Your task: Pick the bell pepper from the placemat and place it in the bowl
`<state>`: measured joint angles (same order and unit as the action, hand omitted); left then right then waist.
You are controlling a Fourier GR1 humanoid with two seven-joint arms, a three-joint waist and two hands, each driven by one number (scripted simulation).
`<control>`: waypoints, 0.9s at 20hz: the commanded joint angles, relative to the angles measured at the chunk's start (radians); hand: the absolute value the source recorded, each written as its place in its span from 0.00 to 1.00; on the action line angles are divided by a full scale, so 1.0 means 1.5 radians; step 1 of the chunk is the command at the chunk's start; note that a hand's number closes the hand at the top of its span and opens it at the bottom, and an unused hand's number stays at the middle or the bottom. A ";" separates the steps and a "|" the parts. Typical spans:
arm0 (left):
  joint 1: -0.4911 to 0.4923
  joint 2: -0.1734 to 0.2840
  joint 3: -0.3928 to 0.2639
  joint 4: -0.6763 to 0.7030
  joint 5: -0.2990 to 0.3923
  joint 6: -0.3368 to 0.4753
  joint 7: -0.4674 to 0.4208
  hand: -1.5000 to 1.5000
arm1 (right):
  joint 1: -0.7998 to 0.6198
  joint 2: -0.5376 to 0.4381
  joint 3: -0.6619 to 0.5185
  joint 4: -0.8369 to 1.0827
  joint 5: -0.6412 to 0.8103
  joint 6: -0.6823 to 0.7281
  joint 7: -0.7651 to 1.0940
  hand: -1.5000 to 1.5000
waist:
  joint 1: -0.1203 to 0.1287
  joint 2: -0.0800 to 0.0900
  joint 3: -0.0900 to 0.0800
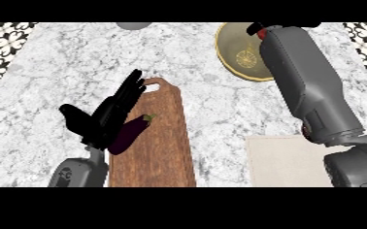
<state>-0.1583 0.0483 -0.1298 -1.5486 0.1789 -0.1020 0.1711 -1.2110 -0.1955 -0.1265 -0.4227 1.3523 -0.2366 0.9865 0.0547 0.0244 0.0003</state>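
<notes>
Our right hand reaches over the far rim of the shallow yellow-green bowl, something red just beside it, probably the pepper; we cannot tell its fingers. The beige placemat, well behind that hand, lies bare; release remains. Our left hand rests open.

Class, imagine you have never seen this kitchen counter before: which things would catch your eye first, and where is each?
The grey right forearm stretches up the right side, its hand mostly hidden at the yellowish bowl near the counter's far edge. At the left, the black left hand rests with straight fingers beside a dark eggplant lying on a long wooden cutting board. A pale placemat lies at the lower right.
</notes>
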 commanded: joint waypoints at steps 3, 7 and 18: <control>-0.018 -0.003 0.009 -0.003 0.007 0.002 0.006 0.50 | 0.040 -0.023 -0.079 0.063 -0.054 -0.114 -0.018 0.00 | 0.004 0.003 0.001; -0.012 0.001 0.002 -0.004 -0.008 -0.001 -0.007 0.50 | 0.067 -0.012 -0.104 0.060 -0.082 -0.213 -0.101 0.00 | 0.007 0.005 0.002; 0.020 -0.013 -0.004 -0.005 -0.015 0.017 -0.007 0.50 | 0.078 0.113 -0.132 -0.165 -0.180 -0.541 -0.293 0.00 | -0.023 -0.017 0.001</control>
<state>-0.1420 0.0433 -0.1258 -1.5447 0.1689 -0.0951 0.1641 -1.1139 -0.1192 -0.3318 -0.5689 1.1272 -0.8726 0.6249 0.0349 0.0102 0.0030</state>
